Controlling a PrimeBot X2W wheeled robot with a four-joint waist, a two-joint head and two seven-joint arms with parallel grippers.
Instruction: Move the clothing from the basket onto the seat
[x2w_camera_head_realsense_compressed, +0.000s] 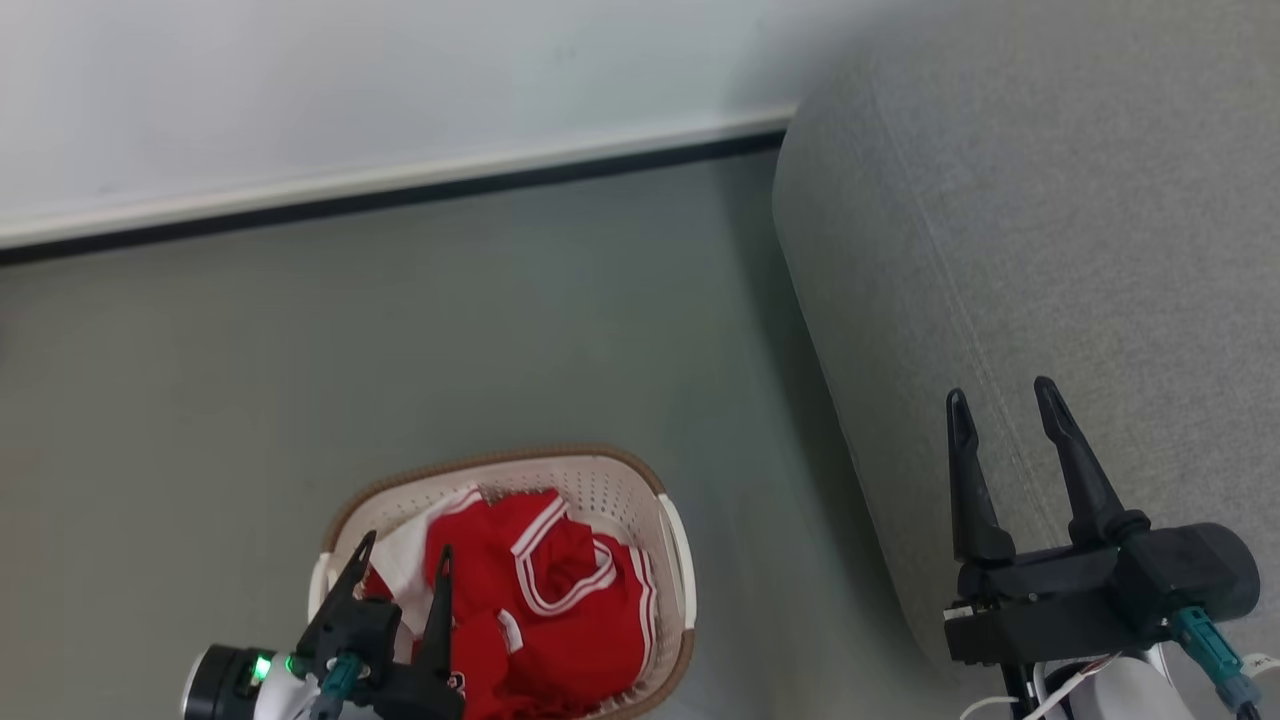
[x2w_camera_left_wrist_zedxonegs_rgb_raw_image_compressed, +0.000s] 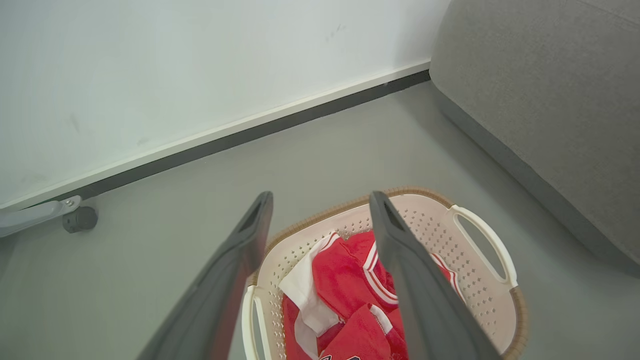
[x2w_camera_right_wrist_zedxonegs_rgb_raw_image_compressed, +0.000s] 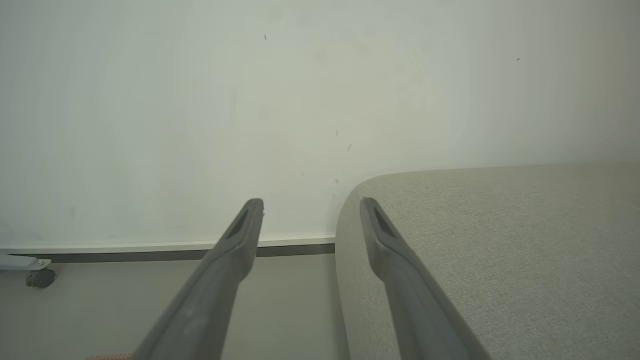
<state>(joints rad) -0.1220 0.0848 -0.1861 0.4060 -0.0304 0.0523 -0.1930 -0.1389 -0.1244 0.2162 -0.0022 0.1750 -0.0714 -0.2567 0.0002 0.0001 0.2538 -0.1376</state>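
Left pincer (x2w_camera_head_realsense_compressed: 406, 545): my two dark fingers stand apart and hold nothing. They hang over the left end of the basket (x2w_camera_head_realsense_compressed: 612, 497), tips aimed mostly forward and only slightly down, out past the cloth. I judge they are tilted too far forward for a straight drop.
Right pincer (x2w_camera_head_realsense_compressed: 1001, 390): its fingers are also apart and empty, over the seat (x2w_camera_head_realsense_compressed: 1050, 200) near its left edge. Probably it is parked there, clear of the basket.
Clothing (x2w_camera_head_realsense_compressed: 560, 600): crumpled red sports garments with white stripe trim lie heaped inside the basket, below its rim. A white panel (x2w_camera_left_wrist_zedxonegs_rgb_raw_image_compressed: 305, 295) lies toward the left handle.
Basket: oval, cream and perforated, with a brown woven-look rim and white side handles. It stands on the grey floor (x2w_camera_head_realsense_compressed: 500, 330) beside the seat's flank with a strip of bare floor between, well apart from the skirting (x2w_camera_head_realsense_compressed: 400, 185) at the floor's far edge.
Seat: light grey fabric, its rounded corner toward the wall (x2w_camera_head_realsense_compressed: 300, 90).
Progress: all the red cloth I can see is in the basket, so the transfer looks unstarted.
Step in hand: reaching in for the first grasp, as I read it.
Next move calls for: lowering my left fingers inside the rim, closing on a thick fold such as the striped hem, then lifting clear before swinging right.
Risk: the soft cloth may drag a second garment along, or a trailing end may catch on the rim.
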